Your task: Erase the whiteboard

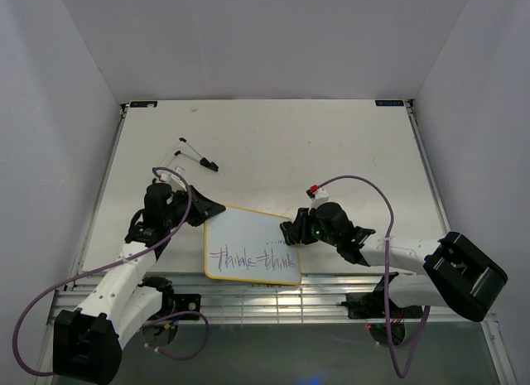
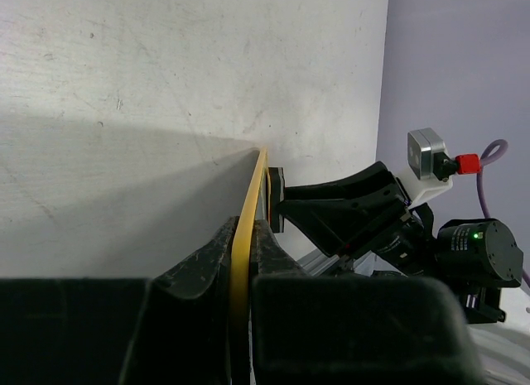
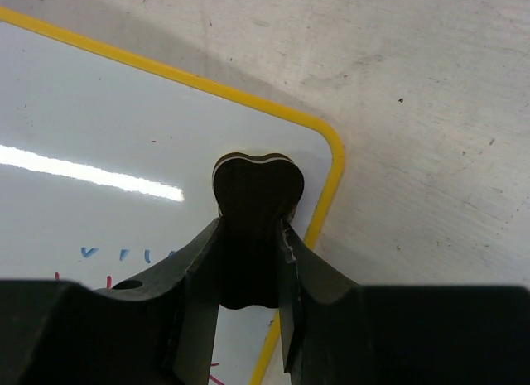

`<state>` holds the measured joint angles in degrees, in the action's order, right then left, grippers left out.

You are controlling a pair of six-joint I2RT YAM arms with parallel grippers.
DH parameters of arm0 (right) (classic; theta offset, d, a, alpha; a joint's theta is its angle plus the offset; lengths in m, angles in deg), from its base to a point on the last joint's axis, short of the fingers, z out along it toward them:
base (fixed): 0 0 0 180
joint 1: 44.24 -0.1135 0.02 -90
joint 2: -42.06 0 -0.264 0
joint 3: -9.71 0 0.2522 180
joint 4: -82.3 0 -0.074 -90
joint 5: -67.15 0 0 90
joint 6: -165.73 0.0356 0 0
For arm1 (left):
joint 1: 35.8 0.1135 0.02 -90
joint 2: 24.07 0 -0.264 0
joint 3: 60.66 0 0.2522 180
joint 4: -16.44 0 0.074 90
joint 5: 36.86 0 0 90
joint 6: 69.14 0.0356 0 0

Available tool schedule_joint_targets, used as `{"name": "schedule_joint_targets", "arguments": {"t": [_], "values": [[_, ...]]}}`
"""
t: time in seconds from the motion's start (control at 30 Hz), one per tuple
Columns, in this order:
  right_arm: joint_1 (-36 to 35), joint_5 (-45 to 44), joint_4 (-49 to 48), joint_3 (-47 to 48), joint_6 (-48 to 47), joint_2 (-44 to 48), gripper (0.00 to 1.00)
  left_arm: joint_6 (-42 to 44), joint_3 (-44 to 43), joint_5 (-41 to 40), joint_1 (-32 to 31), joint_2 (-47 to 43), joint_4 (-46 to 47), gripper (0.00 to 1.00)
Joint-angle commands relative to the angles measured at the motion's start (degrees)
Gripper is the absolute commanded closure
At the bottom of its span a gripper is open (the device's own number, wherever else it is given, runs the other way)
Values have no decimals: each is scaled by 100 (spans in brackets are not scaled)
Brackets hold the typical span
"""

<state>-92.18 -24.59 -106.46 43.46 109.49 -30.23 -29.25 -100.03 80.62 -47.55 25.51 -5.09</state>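
One whiteboard (image 1: 252, 240), with red-purple writing along its near edge, sits at the near middle of the worktop (image 1: 290, 137). The left pincer (image 1: 209, 211) is clamped on the board's yellow frame at the far left corner. That arm reaches forward from its base with the elbow bent. The right pincer (image 1: 290, 232) is partly open at a dark eraser (image 3: 257, 182) just inside the board's far right corner. That arm stretches low and leftward.
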Motion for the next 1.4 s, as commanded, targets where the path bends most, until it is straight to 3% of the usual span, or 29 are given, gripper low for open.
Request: {"name": "schedule_joint_targets", "arguments": {"t": [0.0,0.4,0.6,0.8,1.03,1.37], "values": [[-57,225,1515,-153,-264,-224,66,388,-173,-367,6,-36,109,100],[-1971,236,1048,1401,-19,-311,66,10,91,-691,15,-168,188,100],[-2526,-28,1048,2052,43,-751,66,-69,144,-815,6,-265,197,100],[-2554,-624,1153,1737,245,-664,66,10,65,-894,15,-274,48,100],[-2053,-2057,2620,1008,702,-356,66,98,21,-903,15,-256,-23,100],[-1244,-2269,3008,418,799,-627,65,98,82,-947,15,-230,-40,100]]}}
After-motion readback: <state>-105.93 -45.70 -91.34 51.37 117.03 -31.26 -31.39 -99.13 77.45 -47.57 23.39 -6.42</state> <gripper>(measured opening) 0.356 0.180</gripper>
